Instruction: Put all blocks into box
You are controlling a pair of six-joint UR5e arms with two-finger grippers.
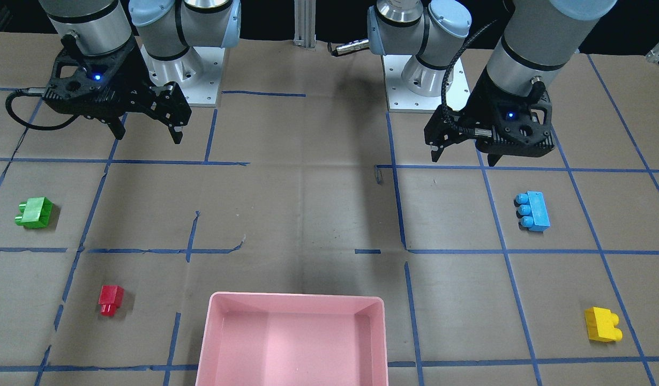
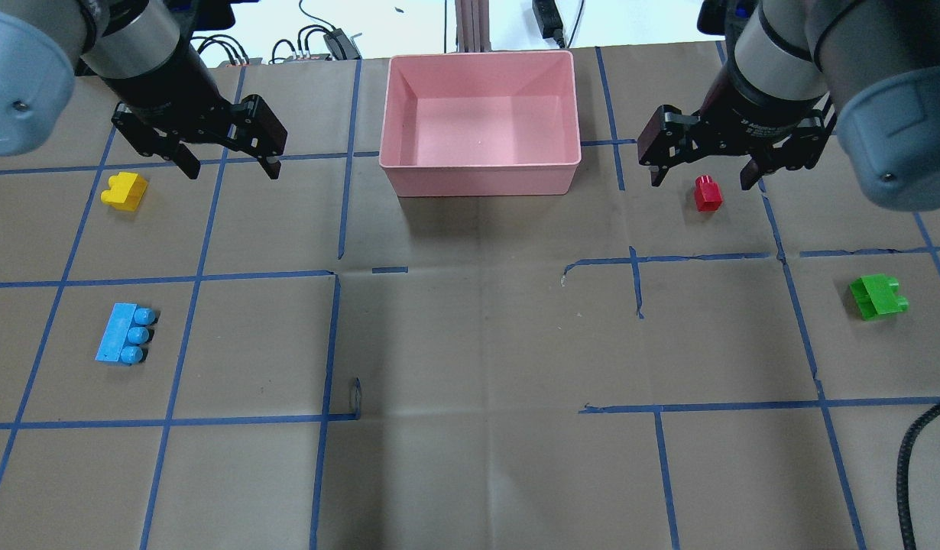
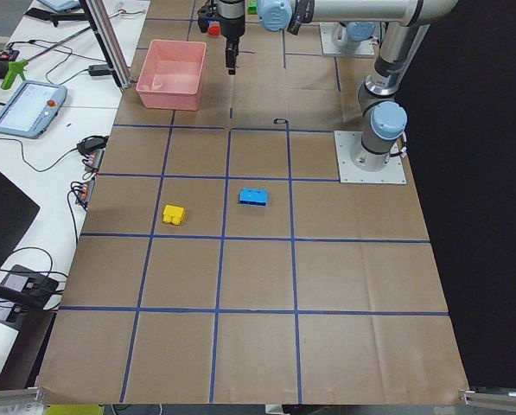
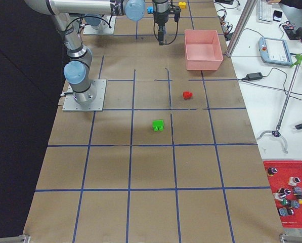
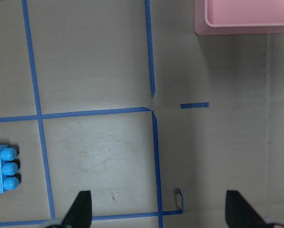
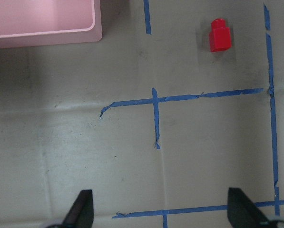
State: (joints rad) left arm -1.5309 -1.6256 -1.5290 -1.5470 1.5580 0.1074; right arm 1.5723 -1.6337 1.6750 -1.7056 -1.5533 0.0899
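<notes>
The pink box [image 2: 481, 177] stands empty at the table's far middle. The yellow block [image 2: 124, 191] and the light-blue block [image 2: 126, 334] lie on the left half. The red block [image 2: 708, 192] and the green block [image 2: 878, 296] lie on the right half. My left gripper [image 2: 231, 169] is open and empty, raised above the table between the yellow block and the box. My right gripper [image 2: 700, 182] is open and empty, raised on the right half. The left wrist view shows the light-blue block [image 5: 2, 169], and the right wrist view shows the red block [image 6: 220, 35].
Brown paper with a blue tape grid [image 2: 336, 271] covers the table. The two arm bases [image 1: 426, 80] stand at the robot's edge. A side bench with a tablet [image 3: 28, 108] and cables runs behind the box. A red parts tray [image 4: 287, 195] sits off the table.
</notes>
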